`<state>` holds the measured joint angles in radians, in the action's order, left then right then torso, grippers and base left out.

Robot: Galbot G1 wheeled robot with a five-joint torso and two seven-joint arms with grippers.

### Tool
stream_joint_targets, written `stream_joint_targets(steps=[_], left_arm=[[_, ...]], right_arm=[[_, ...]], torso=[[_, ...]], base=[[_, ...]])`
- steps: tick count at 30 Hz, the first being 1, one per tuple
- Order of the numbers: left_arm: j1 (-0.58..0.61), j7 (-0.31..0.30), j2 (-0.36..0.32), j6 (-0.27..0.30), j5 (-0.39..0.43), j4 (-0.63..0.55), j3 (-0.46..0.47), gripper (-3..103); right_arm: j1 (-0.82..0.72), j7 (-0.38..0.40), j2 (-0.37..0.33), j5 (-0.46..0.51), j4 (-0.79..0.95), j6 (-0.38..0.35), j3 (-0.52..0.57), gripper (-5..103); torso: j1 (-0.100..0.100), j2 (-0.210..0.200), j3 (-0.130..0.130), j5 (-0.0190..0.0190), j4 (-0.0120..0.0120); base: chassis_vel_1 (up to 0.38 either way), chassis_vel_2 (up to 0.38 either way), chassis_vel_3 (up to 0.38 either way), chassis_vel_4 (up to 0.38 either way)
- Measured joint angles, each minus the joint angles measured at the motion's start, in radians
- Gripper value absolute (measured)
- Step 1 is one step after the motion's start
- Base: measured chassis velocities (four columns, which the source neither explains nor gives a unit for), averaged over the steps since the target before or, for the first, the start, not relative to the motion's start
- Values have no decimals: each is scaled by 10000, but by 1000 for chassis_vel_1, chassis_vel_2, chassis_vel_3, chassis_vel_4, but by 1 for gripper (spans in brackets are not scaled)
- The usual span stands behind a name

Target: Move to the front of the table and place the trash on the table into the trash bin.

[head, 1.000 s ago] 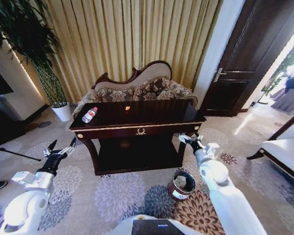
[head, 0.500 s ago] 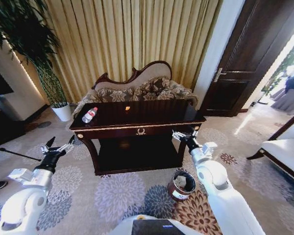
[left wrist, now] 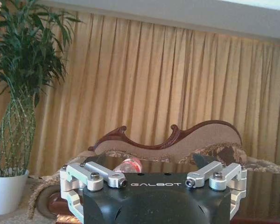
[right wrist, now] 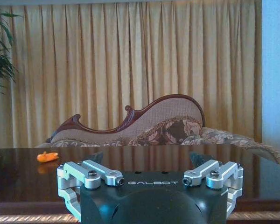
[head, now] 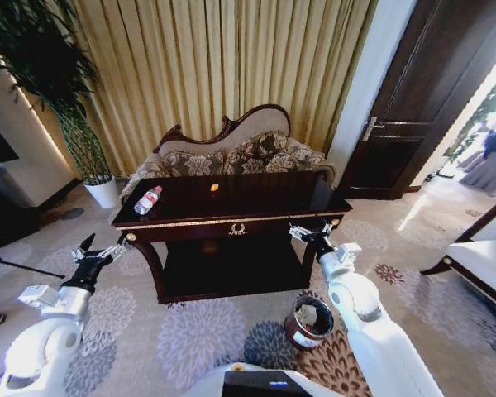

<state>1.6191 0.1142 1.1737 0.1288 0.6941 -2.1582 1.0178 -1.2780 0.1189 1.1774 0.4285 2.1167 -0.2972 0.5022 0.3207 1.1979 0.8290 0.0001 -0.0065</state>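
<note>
The dark glossy table (head: 256, 197) with gold trim stands ahead of me, in front of a patterned sofa. A clear bottle (head: 148, 199) with a red label lies at the table's left end, and the left wrist view catches it (left wrist: 129, 164) just beyond the gripper body. A tiny orange piece (head: 214, 188) lies near the table's back edge, and it shows on the tabletop (right wrist: 47, 157) in the right wrist view. The round brown trash bin (head: 307, 322) stands on the carpet by the table's right front leg. My left gripper (head: 102, 251) hangs open left of the table. My right gripper (head: 310, 231) is open, just in front of the table near its front right corner, higher than the tabletop.
The sofa (head: 240, 153) sits close behind the table, with gold curtains behind it. A white plant pot (head: 105, 191) stands at the left and a dark door (head: 405, 107) at the right. Whitish paper lies inside the bin. Patterned carpet stretches around the table.
The whole picture has shifted slightly, so the camera has moved and the table looks a little nearer. My right gripper has risen a bit toward the table's front edge.
</note>
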Motion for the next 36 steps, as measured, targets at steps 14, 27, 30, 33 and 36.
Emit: stream_joint_targets(steps=[14,27,30,33,36], left_arm=[[67,36,54,-44,-16,13,-8,100],[170,66,125,-68,-28,-54,44,100],[181,67,138,-69,-27,-95,52,100],[186,58,183,-69,-34,-173,83,100],[207,52,223,-68,-48,-237,142,100]], right_arm=[[-81,0,37,-239,-79,22,-4,100],[-61,-1,184,-325,-103,-158,-219,100],[-1,0,155,-334,-129,-158,-326,100],[286,0,-2,-286,-289,-162,-662,100],[528,0,-128,-184,-425,-195,-885,100]], torso=[[1,0,-1,0,0],[-4,3,-3,-1,1],[-5,4,-3,-1,-1],[-3,3,-2,-1,-1],[-2,2,-2,-2,-3]], base=[[-197,204,200,-198],[-36,44,42,-47],[0,0,0,0],[-35,17,8,-18],[0,0,0,0]])
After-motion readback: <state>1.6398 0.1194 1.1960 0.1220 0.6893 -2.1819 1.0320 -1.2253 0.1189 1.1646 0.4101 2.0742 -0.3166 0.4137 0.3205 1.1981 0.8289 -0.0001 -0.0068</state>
